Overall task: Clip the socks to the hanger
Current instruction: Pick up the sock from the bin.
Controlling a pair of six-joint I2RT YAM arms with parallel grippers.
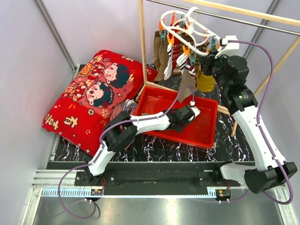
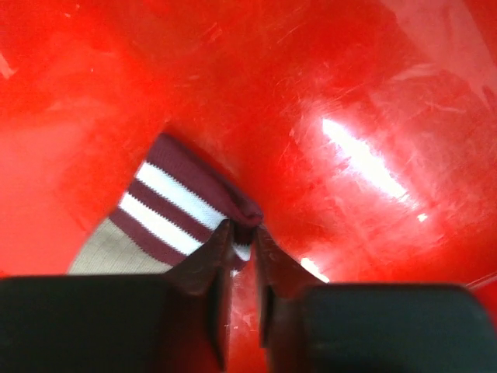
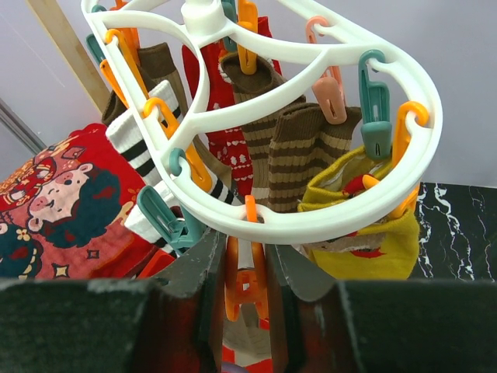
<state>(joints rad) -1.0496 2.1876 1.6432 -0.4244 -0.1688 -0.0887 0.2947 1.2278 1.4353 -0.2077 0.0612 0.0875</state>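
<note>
- Down in the red tray [image 2: 373,93] lies one tan sock [image 2: 178,206] with a maroon-and-white striped cuff, flat on the tray floor.
- At the cuff's edge, the left gripper [image 2: 242,229] is pinched closed on a fold of that sock, its jaws nearly together; the sock is not yet lifted off the tray.
- Up at the back right, the hanger [image 3: 311,221] hangs by its hook, ring tilted, with several hung socks [image 3: 303,155] already clipped on: brown striped, white striped and a yellow one.
- Under the near rim of the ring, the right gripper [image 3: 247,249] is closed around an orange clip [image 3: 247,284], a jaw on either side; whether the clip's mouth is squeezed open cannot be told.
- My judgement: most of the work is done, and what remains is carrying this sock up to the held clip and fastening it.
- Left of the tray sits a red cartoon cushion [image 1: 93,93], apart from the action.
</note>
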